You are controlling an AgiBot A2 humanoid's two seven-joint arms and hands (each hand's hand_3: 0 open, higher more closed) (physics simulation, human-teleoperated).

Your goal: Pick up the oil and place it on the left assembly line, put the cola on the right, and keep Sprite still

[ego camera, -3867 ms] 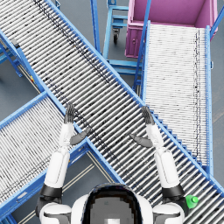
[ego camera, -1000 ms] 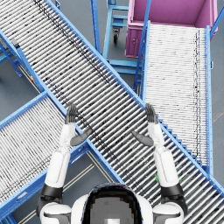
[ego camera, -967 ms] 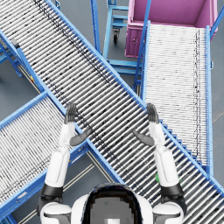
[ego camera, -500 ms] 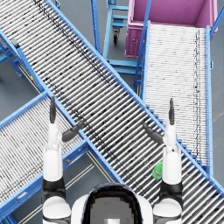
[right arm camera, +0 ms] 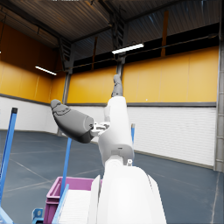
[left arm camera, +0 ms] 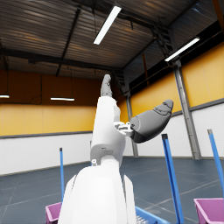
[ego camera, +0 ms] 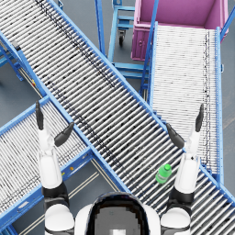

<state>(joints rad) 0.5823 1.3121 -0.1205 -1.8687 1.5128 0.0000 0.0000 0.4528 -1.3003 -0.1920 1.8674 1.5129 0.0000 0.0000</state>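
Head view. The biggest item is the main roller conveyor (ego camera: 92,82). It runs on a diagonal from the top left corner to the bottom right, with blue rails along both long edges. Its rollers are bare over nearly the whole length, so there is wide open room along it.

Left assembly line (ego camera: 18,151): a shorter roller bed at the lower left. It butts against the main conveyor's near rail and is blue-edged too.

Right assembly line (ego camera: 183,73): a roller bed at the upper right with a blue rail on each side. Its far end meets a magenta bin (ego camera: 138,43).

Grey floor (ego camera: 18,98) shows in the gaps between the beds. A blue frame (ego camera: 121,23) stands on it beside the bin.

Left hand (ego camera: 45,133): it is over the left assembly line, with only the thumb tip reaching the seam with the main conveyor. The fingers point straight up, the thumb is spread well out, and there is nothing in it.

Right hand (ego camera: 192,137): it is over the far rail of the main conveyor, near the corner of the right assembly line. The fingers are straight, the thumb is splayed wide, and it holds nothing.

Both wrist views show the same spread pose against the orange-and-white hall walls and the ceiling strip lights.

Green bottle (ego camera: 163,173): it sits on the main conveyor, just beside the right forearm on its inner side. It is roughly mid-width, away from both rails and well below the right hand. I cannot tell whether it stands upright or lies tilted. The label is too small to read.
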